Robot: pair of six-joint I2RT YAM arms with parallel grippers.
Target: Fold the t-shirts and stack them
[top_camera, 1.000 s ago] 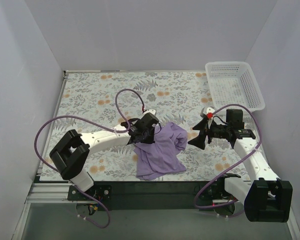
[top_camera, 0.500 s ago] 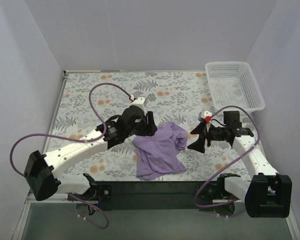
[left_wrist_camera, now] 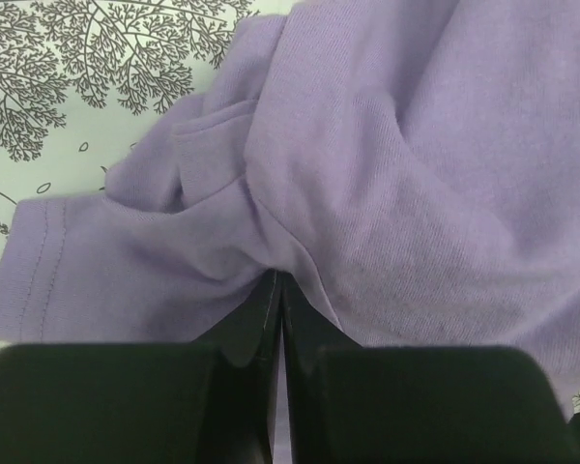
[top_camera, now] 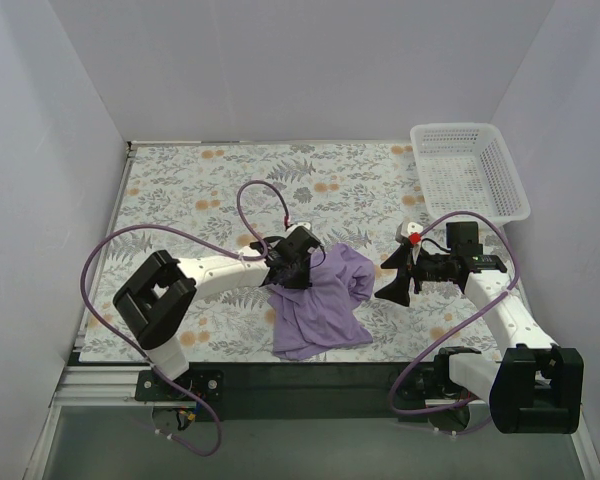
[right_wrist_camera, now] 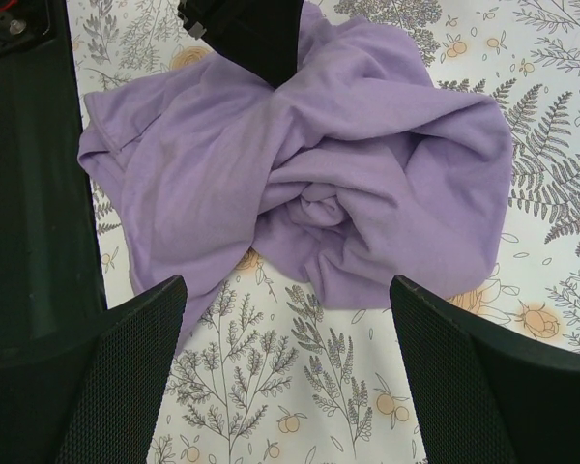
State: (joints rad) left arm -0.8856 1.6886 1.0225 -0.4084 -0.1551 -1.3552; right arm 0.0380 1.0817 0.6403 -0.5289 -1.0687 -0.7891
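A crumpled lavender t-shirt [top_camera: 325, 300] lies in a heap on the floral table, near the front middle. My left gripper [top_camera: 298, 272] sits at the heap's upper left edge. In the left wrist view its jaws [left_wrist_camera: 277, 280] are shut, with a pucker of the t-shirt [left_wrist_camera: 396, 164] pinched at their tips. My right gripper [top_camera: 392, 275] hovers just right of the heap, open. In the right wrist view its wide-apart fingers [right_wrist_camera: 285, 290] frame bare tablecloth, with the t-shirt [right_wrist_camera: 309, 164] just beyond them. Sleeves and neck label are lost in the folds.
A white lattice basket [top_camera: 455, 127] stands at the back right corner. The floral tablecloth [top_camera: 200, 190] stretches bare to the left and back. White walls enclose three sides. Purple cables loop above both arms.
The left arm reached out to the shirt's upper left edge, then came down. Its jaws now grip a pinch of cloth. The right arm has shifted only slightly.
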